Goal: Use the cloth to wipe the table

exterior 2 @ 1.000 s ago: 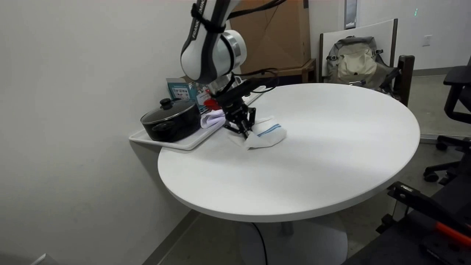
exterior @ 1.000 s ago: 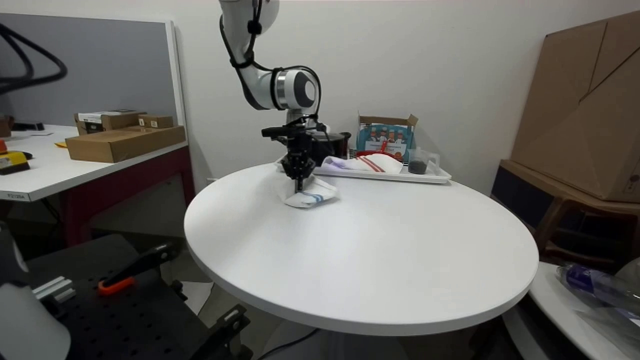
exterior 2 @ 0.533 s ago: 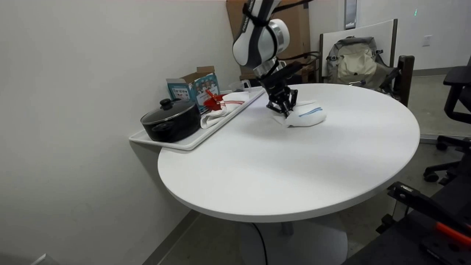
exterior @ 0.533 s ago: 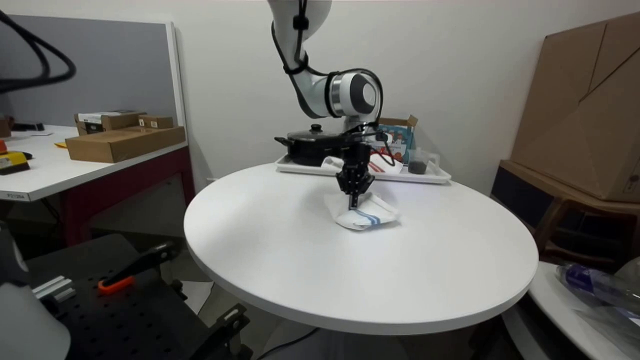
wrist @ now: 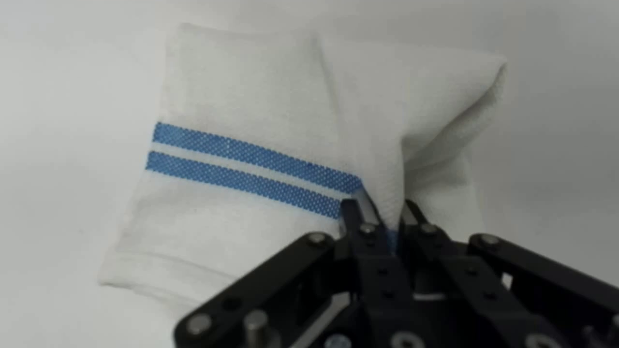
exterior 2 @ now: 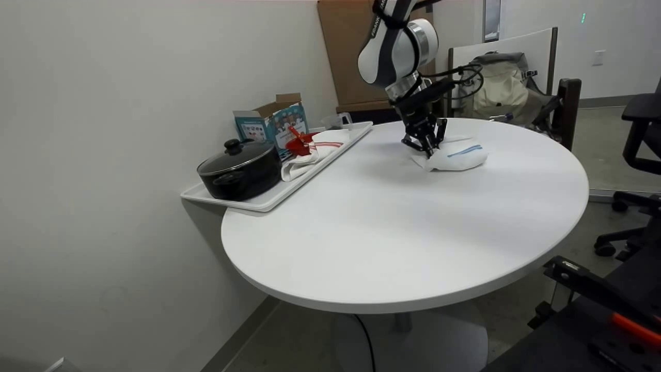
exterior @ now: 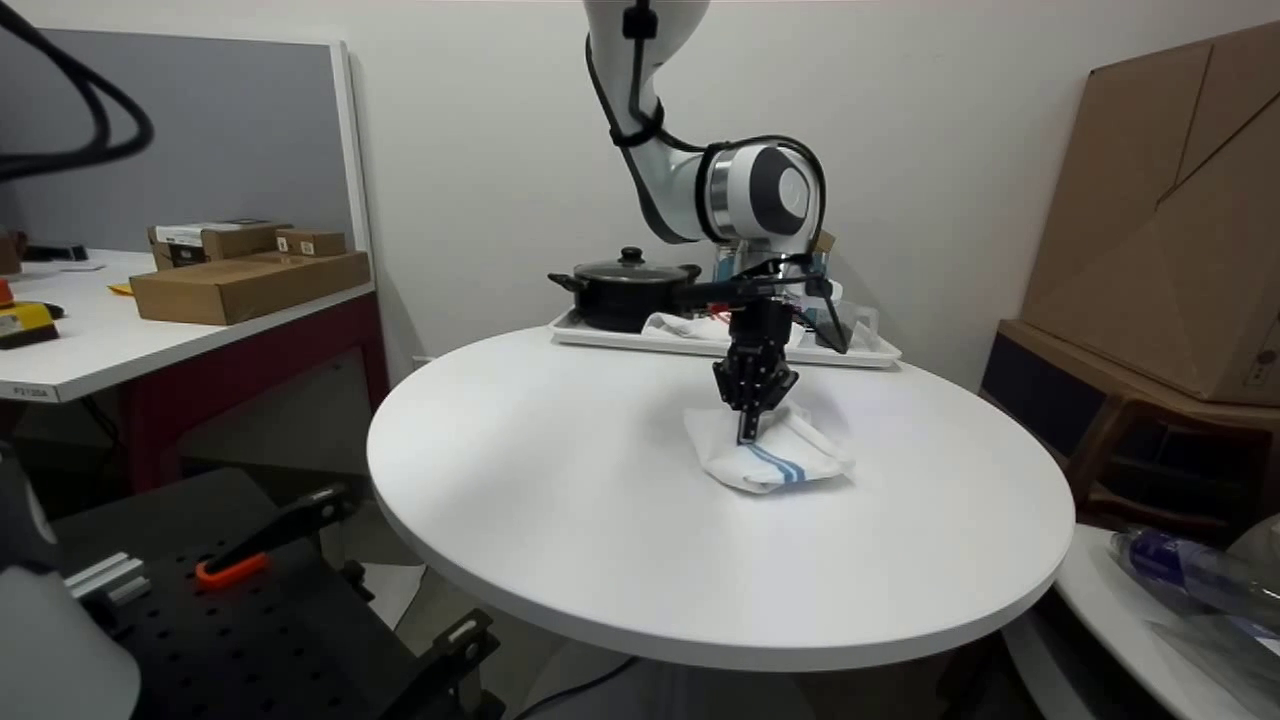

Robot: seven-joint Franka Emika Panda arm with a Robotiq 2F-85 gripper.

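Ok, blk pincer point(wrist: 381, 209) pinches blue-striped cloth point(wrist: 251, 87) by a fold, rest on wht tbl point(exterior: 600, 560).

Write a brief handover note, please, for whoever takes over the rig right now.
Gripper: shut on a pinched fold of the blue-striped cloth.
Cloth: resting on the round white table, apart from the tray.
Done: cloth gripped and swept over part of the table in the last second.
Left: probably the rest of the table; total coverage so far cannot be told.
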